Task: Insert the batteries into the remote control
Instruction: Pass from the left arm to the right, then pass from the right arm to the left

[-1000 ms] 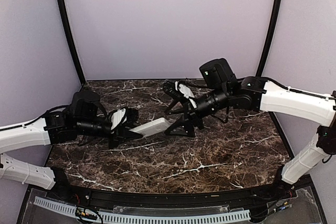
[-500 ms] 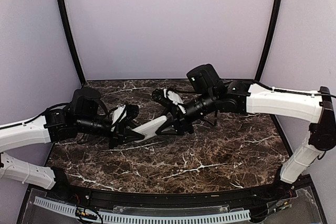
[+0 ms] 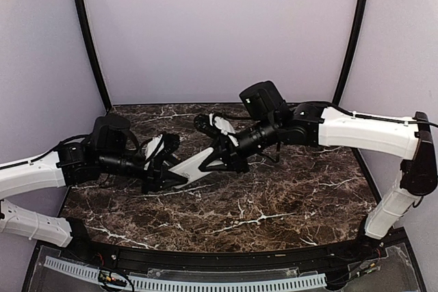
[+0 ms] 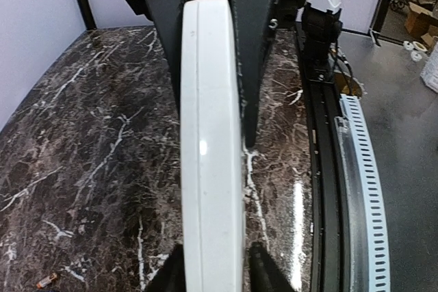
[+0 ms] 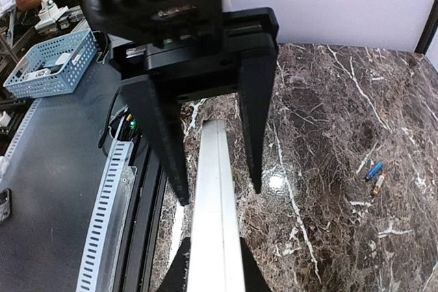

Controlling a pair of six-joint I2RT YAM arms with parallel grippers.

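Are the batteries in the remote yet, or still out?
Out: the batteries lie loose on the table, away from the remote control.

The table (image 3: 274, 203) is a dark brown slab of marble-patterned stone, veined in white and glossy enough to throw back a spot of light. Two tiny thin cylindrical batteries (image 5: 374, 176), one blue and one darker with an orange tinge, lie side by side directly on it, well apart from the right arm's fingers (image 5: 179, 271) and off to their left.
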